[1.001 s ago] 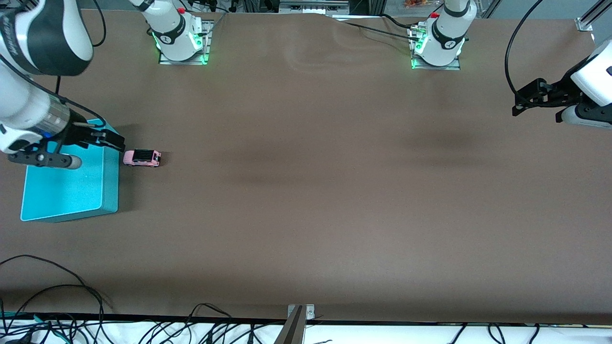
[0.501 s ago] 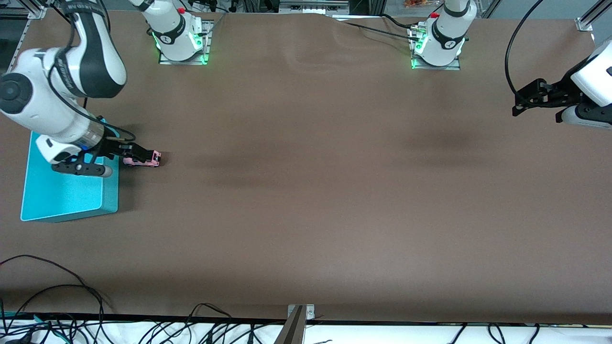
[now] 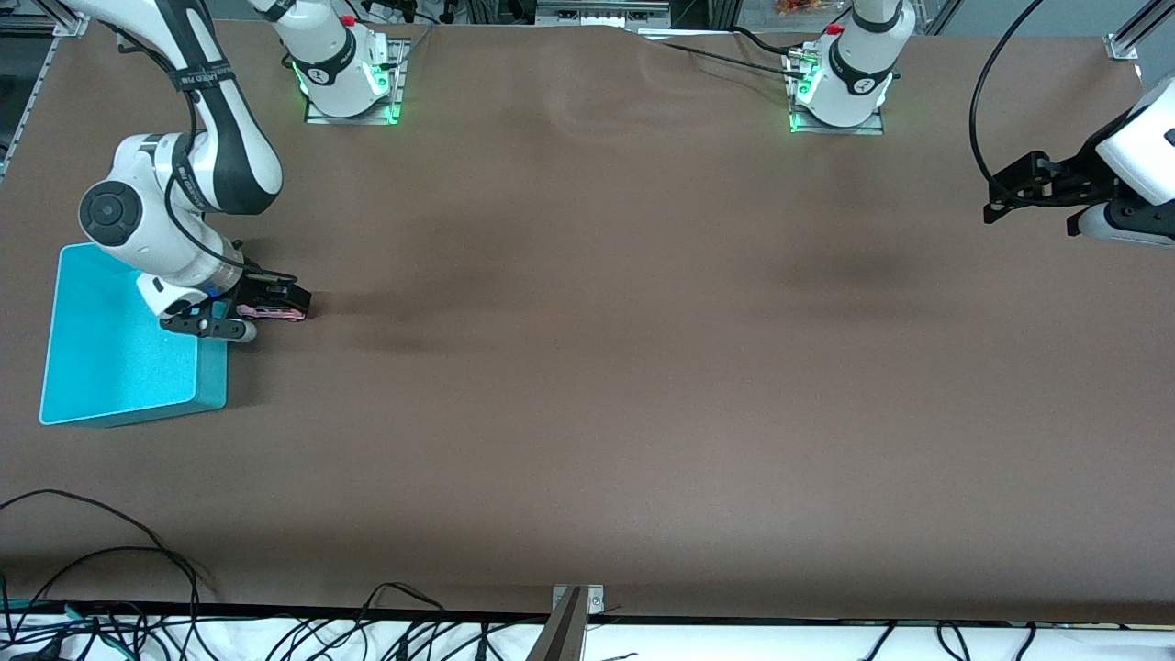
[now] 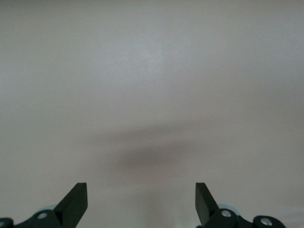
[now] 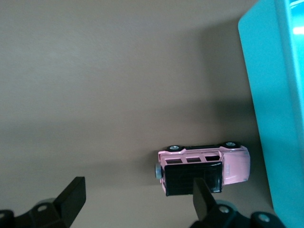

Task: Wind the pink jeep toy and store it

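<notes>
My main worry is alignment: in the right wrist view the pink jeep toy sits off toward one finger, not centred between the spread jaws of the right gripper, so if I close from here a finger may land on the roof or shove the car sideways into the turquoise bin, which stands just beside it. It is tiny and on wheels, so I expect it to roll at a nudge.

The toy rests on the counter, at the right arm's end. The right arm reaches down with its wrist low over the car. The left gripper, jaws spread on nothing, waits above the counter's other end.
</notes>
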Controlling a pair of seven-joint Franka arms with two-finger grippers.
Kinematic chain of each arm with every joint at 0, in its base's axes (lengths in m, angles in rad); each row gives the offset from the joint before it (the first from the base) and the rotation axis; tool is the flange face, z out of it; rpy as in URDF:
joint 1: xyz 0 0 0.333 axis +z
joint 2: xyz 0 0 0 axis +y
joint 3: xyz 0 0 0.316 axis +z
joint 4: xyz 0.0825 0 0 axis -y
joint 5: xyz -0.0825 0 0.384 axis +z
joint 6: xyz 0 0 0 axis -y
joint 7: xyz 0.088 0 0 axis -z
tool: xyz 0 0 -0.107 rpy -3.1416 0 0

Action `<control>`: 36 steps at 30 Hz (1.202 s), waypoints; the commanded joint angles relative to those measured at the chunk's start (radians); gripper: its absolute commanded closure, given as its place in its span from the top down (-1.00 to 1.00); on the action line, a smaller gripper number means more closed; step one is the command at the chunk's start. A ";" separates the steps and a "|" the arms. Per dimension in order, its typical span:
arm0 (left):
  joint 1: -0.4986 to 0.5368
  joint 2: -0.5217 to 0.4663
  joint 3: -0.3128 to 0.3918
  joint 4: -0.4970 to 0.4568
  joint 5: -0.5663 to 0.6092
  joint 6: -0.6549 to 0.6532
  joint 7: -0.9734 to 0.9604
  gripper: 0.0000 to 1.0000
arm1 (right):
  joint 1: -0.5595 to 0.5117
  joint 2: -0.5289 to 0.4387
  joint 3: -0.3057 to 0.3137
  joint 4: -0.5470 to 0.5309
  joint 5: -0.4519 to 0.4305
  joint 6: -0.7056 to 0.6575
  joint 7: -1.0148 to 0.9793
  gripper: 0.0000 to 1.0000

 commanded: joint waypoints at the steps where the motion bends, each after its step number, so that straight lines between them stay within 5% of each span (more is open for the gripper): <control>1: 0.003 0.010 -0.002 0.025 0.003 -0.020 -0.003 1.00 | -0.006 -0.009 -0.018 -0.025 0.009 0.025 0.026 1.00; 18: 0.006 0.011 0.000 0.020 0.003 -0.023 0.001 1.00 | -0.006 0.026 -0.061 -0.152 0.009 0.210 0.502 1.00; 36: 0.006 0.011 0.000 0.022 0.003 -0.023 0.001 1.00 | -0.008 0.052 -0.063 -0.159 0.009 0.328 0.911 1.00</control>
